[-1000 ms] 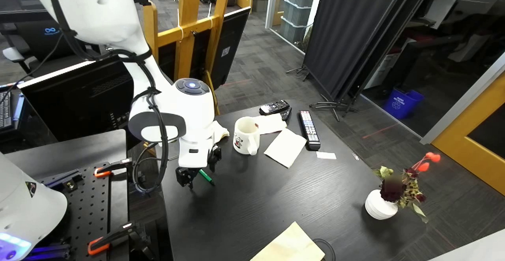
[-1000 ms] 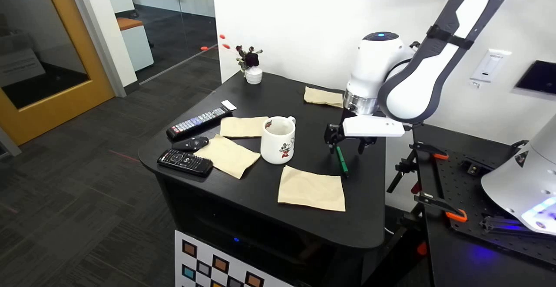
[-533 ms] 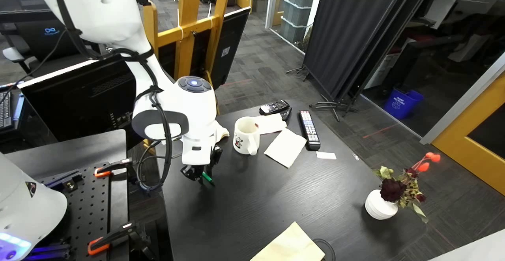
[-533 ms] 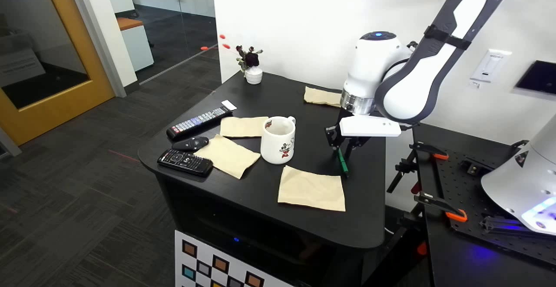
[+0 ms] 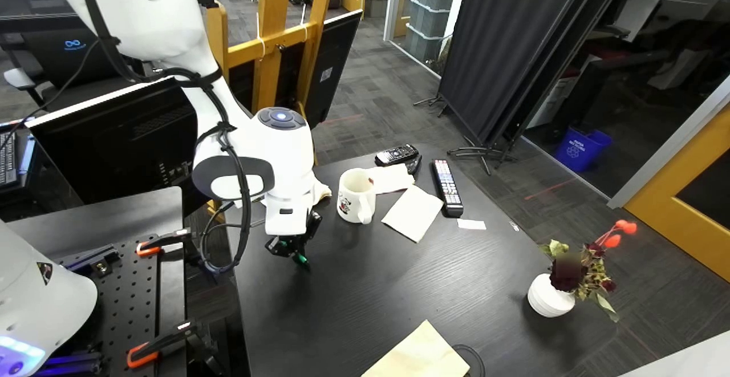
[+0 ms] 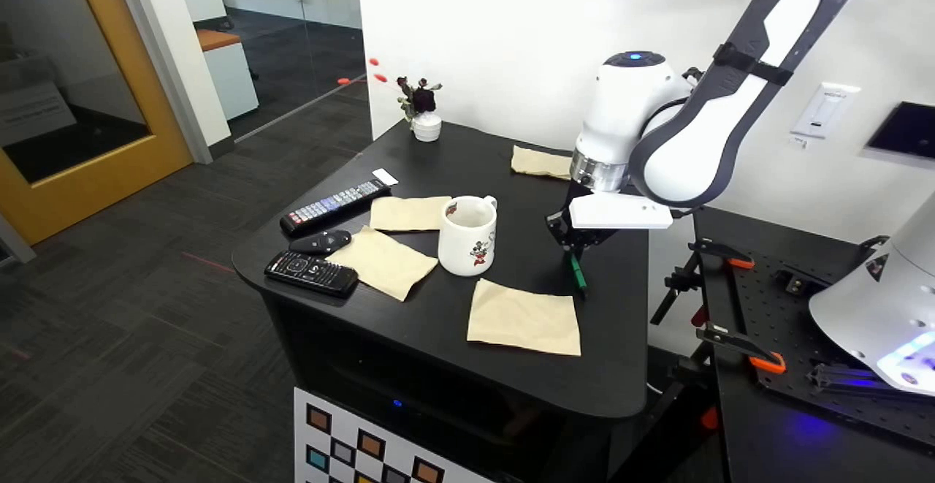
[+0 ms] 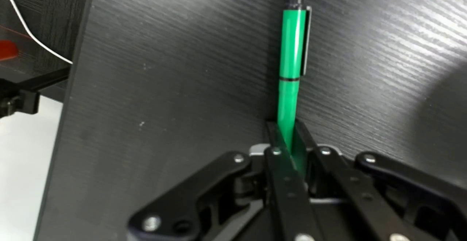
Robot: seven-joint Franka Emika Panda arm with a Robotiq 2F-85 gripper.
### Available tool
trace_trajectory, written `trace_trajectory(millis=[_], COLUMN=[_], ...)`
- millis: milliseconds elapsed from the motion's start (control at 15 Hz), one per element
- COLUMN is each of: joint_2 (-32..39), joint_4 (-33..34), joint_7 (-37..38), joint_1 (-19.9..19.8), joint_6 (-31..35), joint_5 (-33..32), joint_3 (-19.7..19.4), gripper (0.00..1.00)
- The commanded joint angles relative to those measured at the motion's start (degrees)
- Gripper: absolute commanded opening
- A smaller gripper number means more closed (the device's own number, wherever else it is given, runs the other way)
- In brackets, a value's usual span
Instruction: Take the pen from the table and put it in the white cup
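Note:
The green pen (image 7: 291,44) with a dark tip and clip points away from my gripper (image 7: 286,125) in the wrist view. Both fingers press against its near end, so the gripper is shut on it. The pen's rear part is hidden between the fingers. In an exterior view the pen (image 6: 578,274) slants down from the fingertips, its far end at the dark tabletop. The white cup (image 6: 466,248), a mug with a cartoon print and a side handle, stands upright on the table, apart from the gripper. In an exterior view it sits beyond the gripper (image 5: 296,251).
Tan napkins (image 6: 524,320) lie around the cup. Remotes (image 6: 312,272) rest near the table's far rounded edge, with a long one (image 5: 447,187) beside them. A white vase with flowers (image 5: 551,296) stands at a corner. The table edge (image 7: 69,98) runs close to the gripper.
The gripper's fingers have come together from wide apart onto the pen's end. The arm has shifted slightly. The pen has barely moved, and the cup stays in place.

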Motion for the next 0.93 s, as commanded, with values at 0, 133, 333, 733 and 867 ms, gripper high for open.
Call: trace_trajectory(millis=[0, 133, 333, 733, 867], joint_2=[-4.1, -6.4, -10.2, -20.4, -24.2], joint_4=[-1.8, -1.9, -1.6, 0.7, 2.1], joint_7=[2.0, 1.9, 3.1, 5.2, 4.3], joint_1=[5.5, 8.4, 12.9, 18.7, 19.1], joint_6=[-0.8, -1.9, -3.6, -11.0, -15.2], joint_5=[-3.1, -6.1, -14.0, -31.9, -35.2], joint_3=[-5.9, -9.5, -15.5, -21.7, -20.5], gripper=[0.03, 0.03, 0.03, 0.03, 0.03])
